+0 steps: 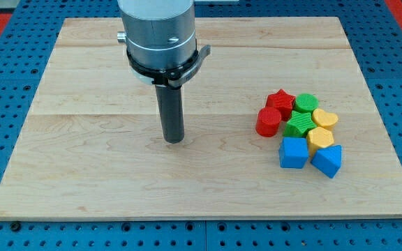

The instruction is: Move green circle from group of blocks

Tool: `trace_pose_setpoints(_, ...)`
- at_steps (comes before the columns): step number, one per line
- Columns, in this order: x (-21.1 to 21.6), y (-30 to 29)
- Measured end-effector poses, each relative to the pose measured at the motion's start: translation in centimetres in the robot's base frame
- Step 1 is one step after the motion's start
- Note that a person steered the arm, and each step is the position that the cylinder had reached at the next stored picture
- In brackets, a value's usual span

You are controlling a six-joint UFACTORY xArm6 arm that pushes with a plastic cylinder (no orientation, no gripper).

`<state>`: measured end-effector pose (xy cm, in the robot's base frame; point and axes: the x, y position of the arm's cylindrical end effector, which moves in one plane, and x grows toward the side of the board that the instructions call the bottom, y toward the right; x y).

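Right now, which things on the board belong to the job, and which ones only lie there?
Part of the job:
- green circle, at the top of the group
- my tip, well to the view's left of all the blocks

Only lying there:
- red star
- red cylinder
- green star
- yellow heart
- yellow block
- blue cube
- blue triangle

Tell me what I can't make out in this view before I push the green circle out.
- Green circle: its lower side is hidden by the green star and the yellow heart.
- Contacts inside the cluster: too tight to judge.
- My tip: visible, well off to the view's left of the blocks.
- Arm above the mount: cut by the view's top.
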<state>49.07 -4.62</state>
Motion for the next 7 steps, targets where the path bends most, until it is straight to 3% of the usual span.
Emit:
trace_pose_setpoints(2, 2.5, -1.8)
trace_pose_setpoints(3, 8.1, 5.1)
trace_pose_setpoints(4, 12.8, 6.6)
trace_pose_setpoints(6, 12.2, 27.4)
trace_pose_setpoints(7, 4.9, 31.9)
